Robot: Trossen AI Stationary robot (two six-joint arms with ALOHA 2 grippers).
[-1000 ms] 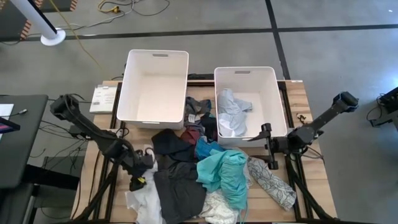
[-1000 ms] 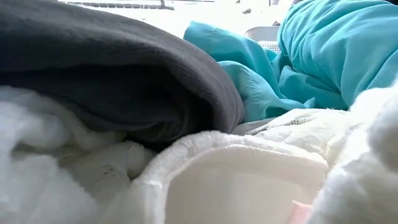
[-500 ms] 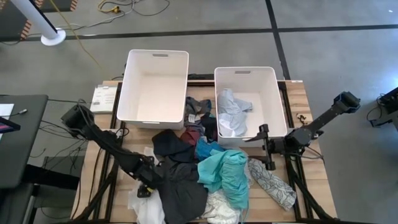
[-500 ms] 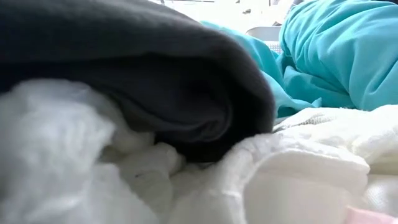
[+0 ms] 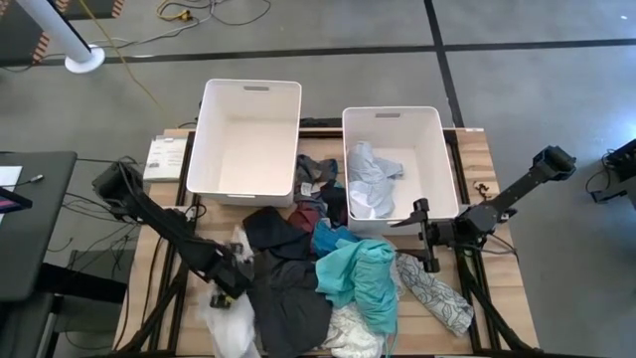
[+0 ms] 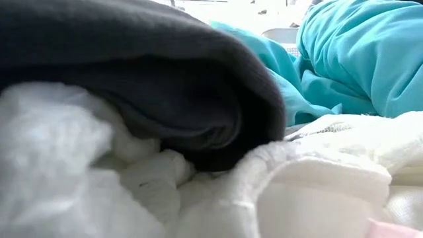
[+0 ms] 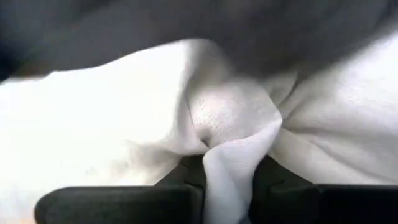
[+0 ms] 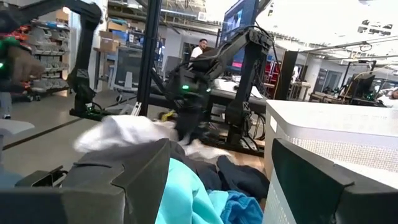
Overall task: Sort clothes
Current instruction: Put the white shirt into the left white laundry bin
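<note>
The left gripper (image 5: 231,281) is down at the lower left of the high view, at the edge of the clothes pile (image 5: 328,273), and its fingers are pinched on a fold of white cloth (image 7: 233,155) — the wrist view shows the fabric squeezed between the two dark fingers, so it has a real grip on it. My guess is it's pulling a white garment (image 5: 229,316) free from under the dark garment (image 5: 288,298) so it can be carried up to a bin. The left bin (image 5: 246,141) in the upper middle looks empty, while the right bin (image 5: 399,169) already holds a pale piece (image 5: 370,184), so whites may be headed there, but I can't be sure which bin takes what.

The right gripper (image 5: 425,236) hangs just below the right bin, fingers spread wide and holding nothing — parked out of the way, I'd say.

The rest of the pile sits in the lower middle of the high view: a teal garment (image 5: 360,273), black and maroon bits near the bins, and a patterned white piece (image 5: 437,293) at the lower right.

Compared with a second ago, the left arm has swung its elbow around and the gripper sits a bit lower and to the right. The white cloth has bunched up under it, and in the low view the dark garment (image 6: 145,86) has slid further over the white fluff. The right arm hasn't budged.
</note>
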